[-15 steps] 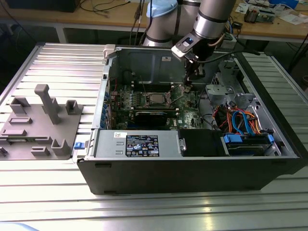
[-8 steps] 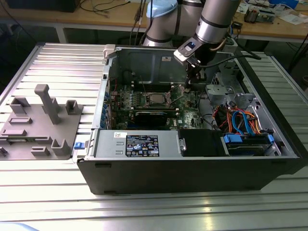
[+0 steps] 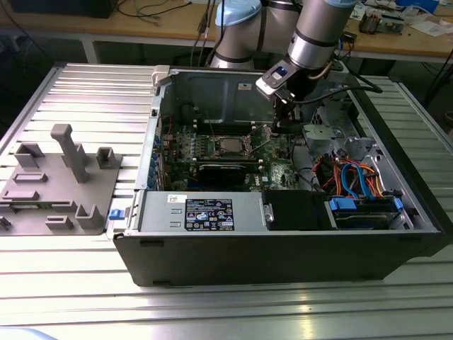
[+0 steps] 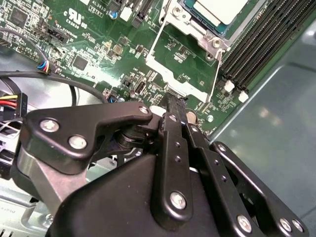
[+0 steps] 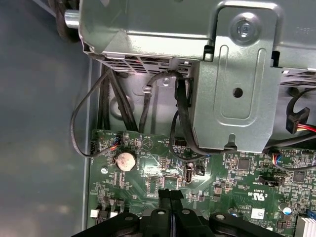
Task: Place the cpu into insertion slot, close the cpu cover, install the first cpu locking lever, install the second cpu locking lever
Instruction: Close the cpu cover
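**Item: chip-fitting job in an open computer case [image 3: 283,248], state at this moment.**

**Hazards (judged):**
- The fingertips sit low among small parts on the green circuit board [image 4: 98,54]. A sideways slip off the cover's rim could scrape or knock them.
- If the cover swings down unchecked, or the chip lies slightly off square, the contacts beneath could be bent.
- Black cables [image 4: 44,76] run close beside the pincer body and could snag on it.

**Task parts:**
- The cpu [image 4: 217,9], dull silver, lies seated in the insertion slot [image 4: 202,24].
- The cpu cover [image 4: 175,75] is flipped open. It lies between chip and pincer, with green board showing through its window, just beside the black memory slots [image 4: 256,39].

**Pincer:**
- The gripper [image 4: 177,101] has its two fingers pressed together, with no gap visible in either wrist view.
- Its tip is at the cover's near rim, touching or just short of it.
- Whether a thin tab is nipped between the fingers cannot be told.
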Motion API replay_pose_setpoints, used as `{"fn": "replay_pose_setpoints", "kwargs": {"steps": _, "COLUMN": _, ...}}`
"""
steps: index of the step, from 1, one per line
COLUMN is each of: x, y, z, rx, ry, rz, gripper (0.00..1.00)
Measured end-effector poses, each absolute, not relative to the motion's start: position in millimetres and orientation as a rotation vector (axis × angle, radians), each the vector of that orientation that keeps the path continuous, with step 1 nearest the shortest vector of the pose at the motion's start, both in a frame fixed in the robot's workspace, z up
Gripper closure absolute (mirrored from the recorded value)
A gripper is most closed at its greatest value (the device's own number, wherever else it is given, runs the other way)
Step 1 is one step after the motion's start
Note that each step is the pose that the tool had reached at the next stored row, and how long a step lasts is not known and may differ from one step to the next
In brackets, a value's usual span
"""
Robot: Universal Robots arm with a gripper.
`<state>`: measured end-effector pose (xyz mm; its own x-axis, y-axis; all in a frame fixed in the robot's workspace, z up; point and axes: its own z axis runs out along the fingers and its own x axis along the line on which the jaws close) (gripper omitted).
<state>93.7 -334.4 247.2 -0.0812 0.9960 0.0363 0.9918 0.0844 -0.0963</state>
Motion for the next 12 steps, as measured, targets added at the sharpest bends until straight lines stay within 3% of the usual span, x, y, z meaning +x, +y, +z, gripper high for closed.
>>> {"fn": "replay_pose_setpoints", "kwargs": {"steps": 12, "x": 91.0, "y": -334.4, "z": 247.0, "rx": -2.064, "ry": -2.243, "rz": 0.070, "gripper": 0.89}}
